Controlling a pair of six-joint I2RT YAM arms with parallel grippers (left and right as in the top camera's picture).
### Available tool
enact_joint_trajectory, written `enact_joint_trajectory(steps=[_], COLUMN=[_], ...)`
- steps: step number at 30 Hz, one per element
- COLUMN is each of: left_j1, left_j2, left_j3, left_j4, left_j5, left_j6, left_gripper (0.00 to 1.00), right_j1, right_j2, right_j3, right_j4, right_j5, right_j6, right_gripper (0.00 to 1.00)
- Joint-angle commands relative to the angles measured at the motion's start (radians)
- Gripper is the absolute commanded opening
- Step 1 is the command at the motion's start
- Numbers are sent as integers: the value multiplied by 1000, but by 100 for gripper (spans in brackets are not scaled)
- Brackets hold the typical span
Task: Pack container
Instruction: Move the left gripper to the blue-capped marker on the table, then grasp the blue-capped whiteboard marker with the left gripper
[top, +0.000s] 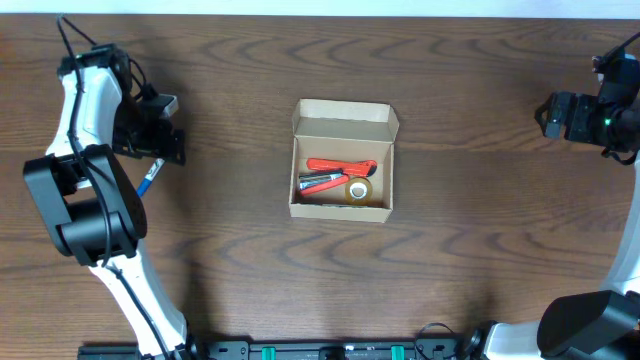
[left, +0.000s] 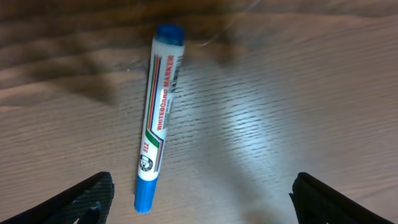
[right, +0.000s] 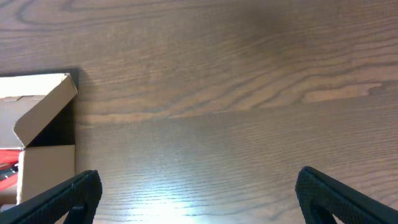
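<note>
While the container (top: 340, 211) sits open at the middle of the overhead frame, its flap lid (top: 343, 112) stands folded back toward the top edge and its inside is in plain sight. Inside it lie a red-handled tool (top: 335, 165), a dark pen-like thing (top: 318, 183) just below it and a roll of tape (top: 357, 190) at the lower right of the box; I cannot tell exactly what the red tool is. My right wrist view catches only a corner of the box at its left edge, with one side flap tilted outward. My right gripper (right: 202, 199) hangs over bare table (top: 480, 220) well apart from the box, at the right of the overhead frame, its two fingers (right: 71, 196) spread wide with nothing between them. Far to the left of the overhead frame a whiteboard marker (left: 158, 118) lies flat on the wood, white-bodied with blue at both ends, slanting from the top of my left wrist view down toward the lower left. My left gripper (left: 205, 205) is over it, released and holding nothing, the jaws wide; the marker's lower blue end lies near the left finger (left: 87, 196) but apart from it
</note>
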Motion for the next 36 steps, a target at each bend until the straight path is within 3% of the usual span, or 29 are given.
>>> enact_joint_trajectory(steps=[1, 16, 23, 26, 29, 36], left_j1=[2, 2, 2, 2, 2, 2], left_j2=[11, 11, 11, 11, 11, 11], left_j3=[-29, -167, -169, -169, -169, -170], left_j4=[19, 126, 129, 129, 130, 146], left_j5=[27, 26, 26, 26, 24, 13], left_j6=[18, 18, 24, 24, 24, 24], left_gripper=[92, 91, 81, 69, 67, 68], right_j1=[4, 4, 4, 4, 4, 4], right_j2=[3, 3, 3, 3, 3, 3], right_j3=[-3, -3, -3, -3, -3, -3], right_j4=[-6, -19, -19, -19, -24, -31], right_j5=[0, 0, 0, 0, 0, 0], right_j6=[-14, -14, -14, -14, -13, -13], right_gripper=[99, 99, 93, 87, 83, 86])
